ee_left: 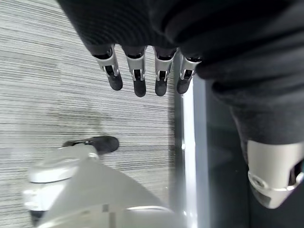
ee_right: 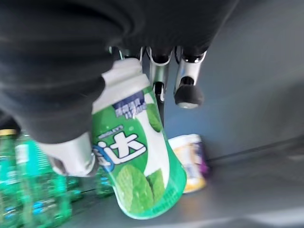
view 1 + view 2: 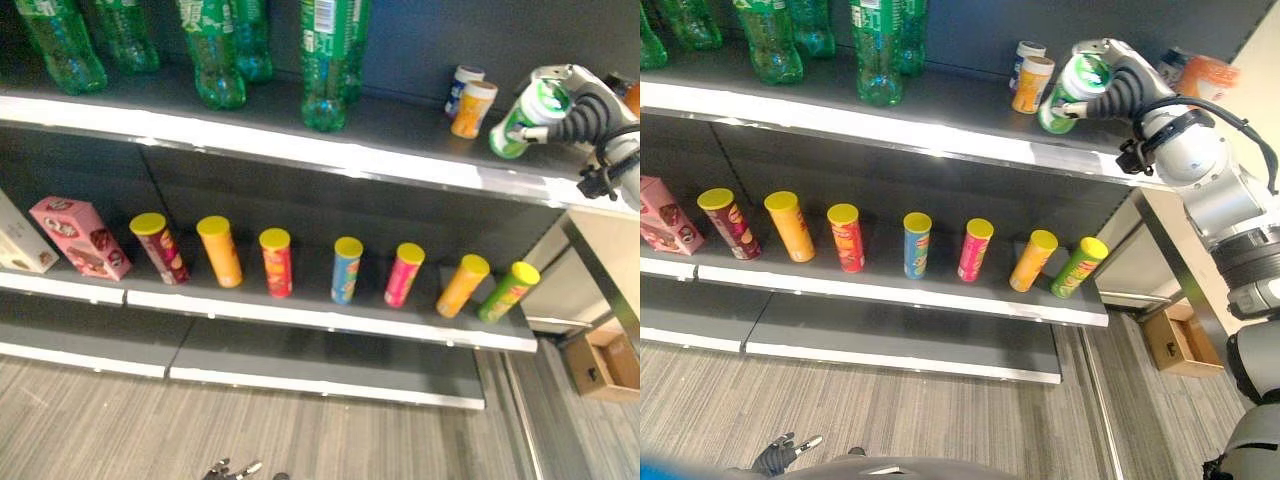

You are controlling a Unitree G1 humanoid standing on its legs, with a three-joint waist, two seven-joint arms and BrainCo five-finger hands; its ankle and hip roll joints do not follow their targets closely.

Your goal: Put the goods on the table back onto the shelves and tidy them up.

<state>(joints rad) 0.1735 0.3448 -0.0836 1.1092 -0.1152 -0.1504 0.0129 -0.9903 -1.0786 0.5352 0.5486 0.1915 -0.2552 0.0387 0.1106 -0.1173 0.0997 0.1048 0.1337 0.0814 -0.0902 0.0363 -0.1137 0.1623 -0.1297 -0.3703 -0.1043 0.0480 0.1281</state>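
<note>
We record the right robot hand (image 3: 1110, 85) clasping a glossy green-and-white plastic gum jar (image 3: 1068, 95), tilted just above the upper shelf (image 3: 940, 140) beside two small rounded jars (image 3: 1030, 78), green bottles (image 3: 875, 50) farther along; the left robot hand (image 1: 142, 76) hangs slack-fingered over striped floor (image 1: 57, 85).

Green jar (image 2: 137, 166): large white characters edged in blue are carried, with a small blue panel of finer print above and mint leaves drawn below; the finer print cannot be made out.
Green bottle (image 3: 325, 70): a white barcode patch is seen near the top; no digits can be read.
Crisp tubes (image 3: 275, 262): printed wrappers are seen, the lettering too small to be read.
Pink box (image 3: 80, 238): pictures and print are seen, nothing legible.
Small jars (image 3: 472, 108): labels are blurred.
</note>
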